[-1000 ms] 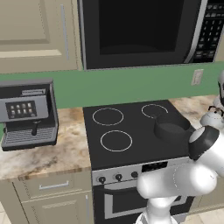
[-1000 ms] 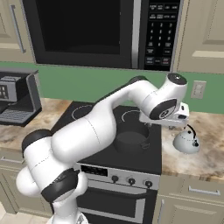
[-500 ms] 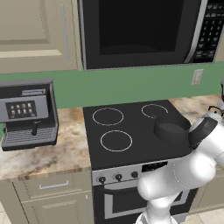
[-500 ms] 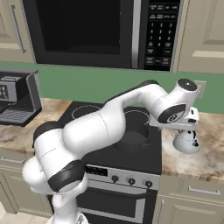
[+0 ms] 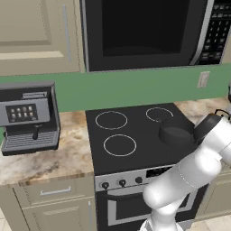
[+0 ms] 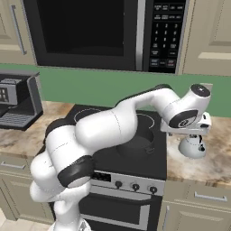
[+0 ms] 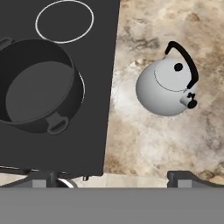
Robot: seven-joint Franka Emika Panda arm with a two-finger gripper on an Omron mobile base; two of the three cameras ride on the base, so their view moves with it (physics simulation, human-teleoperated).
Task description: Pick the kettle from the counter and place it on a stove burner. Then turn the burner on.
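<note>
Starting at the left, an espresso machine sits on the counter; next comes the black cooktop with a free burner ring and a dark pot. Rightmost, the kettle stands upright on the stone beneath the gripper, whose jaws are spread wide and hold nothing.

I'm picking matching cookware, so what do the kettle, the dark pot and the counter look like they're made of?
Kettle: probably brushed or satin metal, going by its smooth silvery-white dome with soft shading; its handle is dark, perhaps plastic. Pot: matte dark grey, possibly coated metal or cast iron, without gloss. Counter: looks like polished stone, with beige-brown marbled veining.
</note>
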